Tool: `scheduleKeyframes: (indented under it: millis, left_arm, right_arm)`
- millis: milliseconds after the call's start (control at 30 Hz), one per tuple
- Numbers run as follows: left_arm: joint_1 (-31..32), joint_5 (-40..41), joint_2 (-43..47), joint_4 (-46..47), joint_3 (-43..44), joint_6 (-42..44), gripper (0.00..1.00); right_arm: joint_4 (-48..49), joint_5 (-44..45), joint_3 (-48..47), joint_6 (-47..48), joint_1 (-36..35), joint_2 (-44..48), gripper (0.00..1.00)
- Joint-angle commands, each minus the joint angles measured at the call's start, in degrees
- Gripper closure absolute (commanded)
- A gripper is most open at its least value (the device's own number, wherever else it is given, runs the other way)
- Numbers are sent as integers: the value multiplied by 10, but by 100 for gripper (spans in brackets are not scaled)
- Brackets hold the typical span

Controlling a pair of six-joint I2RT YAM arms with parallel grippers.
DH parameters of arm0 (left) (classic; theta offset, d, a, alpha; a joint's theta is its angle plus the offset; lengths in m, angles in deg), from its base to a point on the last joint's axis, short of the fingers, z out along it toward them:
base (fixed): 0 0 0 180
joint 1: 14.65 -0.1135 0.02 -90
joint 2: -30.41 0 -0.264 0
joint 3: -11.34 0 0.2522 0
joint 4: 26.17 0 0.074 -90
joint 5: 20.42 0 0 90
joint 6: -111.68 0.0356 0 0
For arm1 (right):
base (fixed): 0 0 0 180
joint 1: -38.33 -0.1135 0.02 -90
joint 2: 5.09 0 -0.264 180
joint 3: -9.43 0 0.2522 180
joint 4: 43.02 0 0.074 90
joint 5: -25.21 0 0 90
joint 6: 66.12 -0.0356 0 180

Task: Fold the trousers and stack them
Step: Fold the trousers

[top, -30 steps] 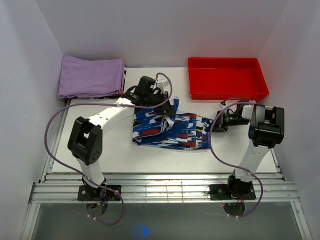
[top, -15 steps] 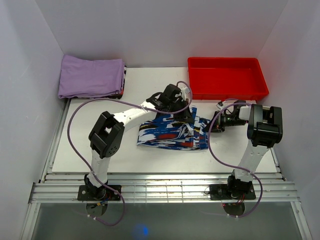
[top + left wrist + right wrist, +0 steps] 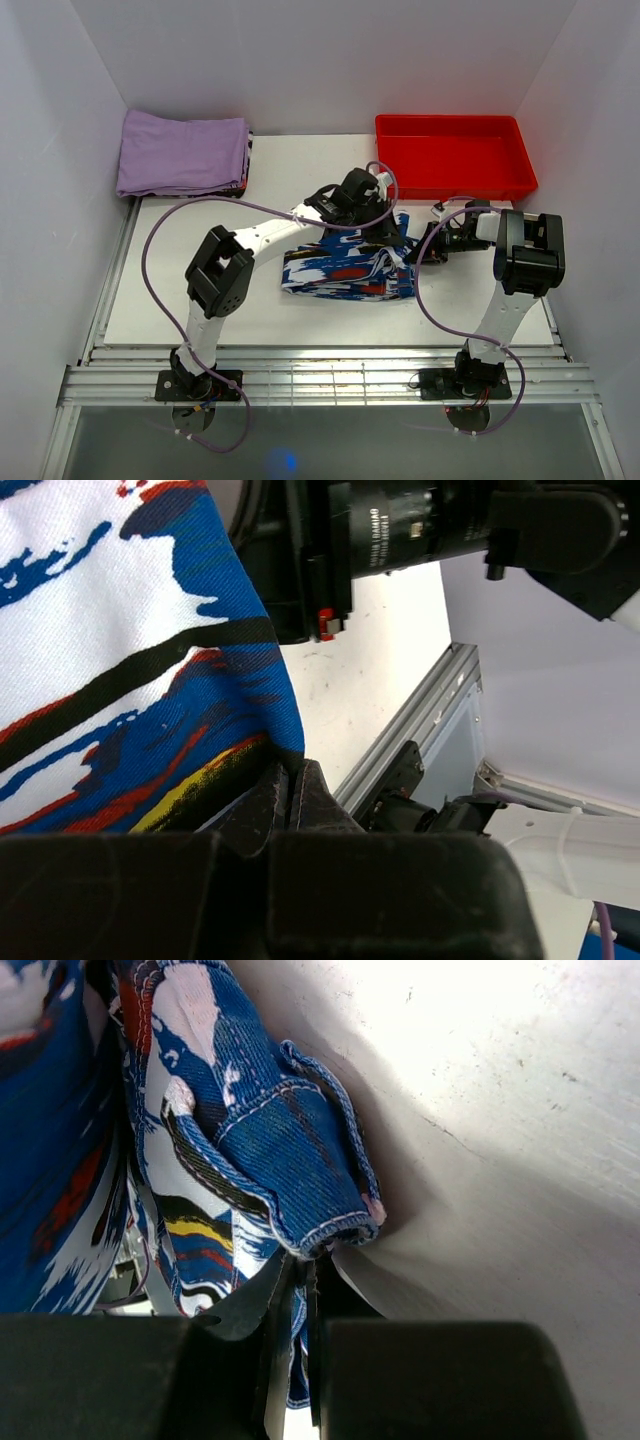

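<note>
The trousers [image 3: 345,270], blue, white, red and black print, lie bunched and part-folded at the table's middle. My left gripper [image 3: 383,228] is over their far right part, shut on a fold of the cloth; in the left wrist view the cloth [image 3: 130,680] hangs from the closed jaws [image 3: 290,790]. My right gripper [image 3: 418,254] is at the trousers' right end, shut on a hem; the right wrist view shows the blue stitched edge [image 3: 290,1150] pinched between the jaws [image 3: 305,1280].
A red tray [image 3: 455,155] stands at the back right, just beyond both grippers. A folded lilac cloth [image 3: 183,152] lies at the back left. The white table top [image 3: 181,313] ends at metal rails in front.
My left gripper has carried its fold of the trousers from the left rightward, over the rest, close to the right gripper. The cloth is now narrower. The right gripper has barely moved.
</note>
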Motion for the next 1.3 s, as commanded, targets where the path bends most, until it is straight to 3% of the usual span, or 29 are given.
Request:
scheduleKeyframes:
  millis: [0, 633, 667, 700, 733, 800, 900, 933, 1000, 1133, 1267]
  left_arm:
    - [25, -12, 3, 22, 35, -24, 100]
    - [37, 33, -100, 8, 85, -64, 100]
    - [36, 34, -101, 7, 84, -63, 96]
    - [35, 35, -101, 5, 85, -60, 81]
    - [30, 36, -97, 4, 80, -57, 74]
    - [25, 35, -78, 7, 74, -45, 55]
    - [15, 27, -33, 6, 54, -11, 45]
    - [8, 27, -16, 7, 44, -3, 36]
    - [-2, 12, 39, 16, 4, 23, 28]
    - [-74, -68, 145, 54, -77, 77, 3]
    - [-181, -257, 216, 115, -173, 108, 2]
  right_arm:
    - [13, -14, 8, -5, -13, 19, 92]
    - [13, -23, 13, -9, -16, 38, 92]
    - [8, -13, 11, -5, -16, 40, 91]
    - [-12, -6, 7, 3, -14, 44, 88]
    - [-26, 3, -3, 12, -13, 48, 79]
    - [-59, 31, -13, 36, -5, 63, 74]
    - [-104, 59, -50, 81, 21, 75, 69]
    - [-145, 67, -65, 97, 37, 80, 68]
    - [-177, 90, -111, 130, 68, 88, 65]
    - [-264, 108, -212, 197, 85, 92, 46]
    - [-316, 29, -282, 199, 56, 94, 30]
